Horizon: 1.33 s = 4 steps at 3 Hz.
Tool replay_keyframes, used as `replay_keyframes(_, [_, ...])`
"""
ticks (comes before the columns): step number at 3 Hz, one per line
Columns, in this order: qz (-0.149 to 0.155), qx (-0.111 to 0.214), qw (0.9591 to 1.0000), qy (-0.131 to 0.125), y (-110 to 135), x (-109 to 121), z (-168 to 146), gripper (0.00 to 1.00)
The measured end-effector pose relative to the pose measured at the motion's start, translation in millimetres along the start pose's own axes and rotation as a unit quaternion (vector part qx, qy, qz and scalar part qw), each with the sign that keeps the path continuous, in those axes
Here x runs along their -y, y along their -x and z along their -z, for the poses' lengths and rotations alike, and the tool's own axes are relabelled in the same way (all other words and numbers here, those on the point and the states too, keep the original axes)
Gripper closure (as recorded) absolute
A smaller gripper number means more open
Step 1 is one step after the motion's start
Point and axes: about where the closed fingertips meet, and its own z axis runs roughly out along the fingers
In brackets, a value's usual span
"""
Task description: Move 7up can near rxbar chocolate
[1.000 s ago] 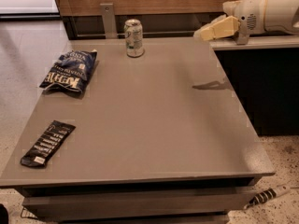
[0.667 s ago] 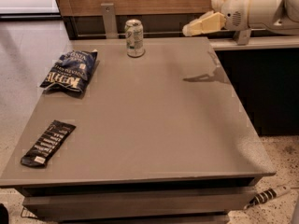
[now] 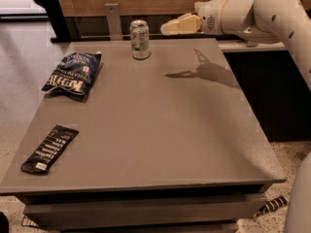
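Gripper upper centre of frame, above tabletop far edge. Upright 7up can lies just left, apart. Gripper spread or pressed together: cannot tell.

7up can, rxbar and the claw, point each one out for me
7up can (image 3: 140,39), camera view, middle of its side.
rxbar (image 3: 50,148), camera view, middle of the black wrapper.
claw (image 3: 167,28), camera view, its tip, in the air right of the can.
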Motion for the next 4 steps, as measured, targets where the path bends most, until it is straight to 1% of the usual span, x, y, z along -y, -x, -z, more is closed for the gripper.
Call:
replay_keyframes(1, [-0.035, 0.007, 0.9994, -0.001, -9, -18, -53, 0.0])
replay_keyframes(2, [-0.053, 0.02, 0.9984, 0.003, -14, -25, -79, 0.0])
replay_keyframes(3, [-0.053, 0.02, 0.9984, 0.003, -14, -25, -79, 0.0])
replay_keyframes(4, [-0.038, 0.016, 0.9991, -0.006, -19, -27, -88, 0.0])
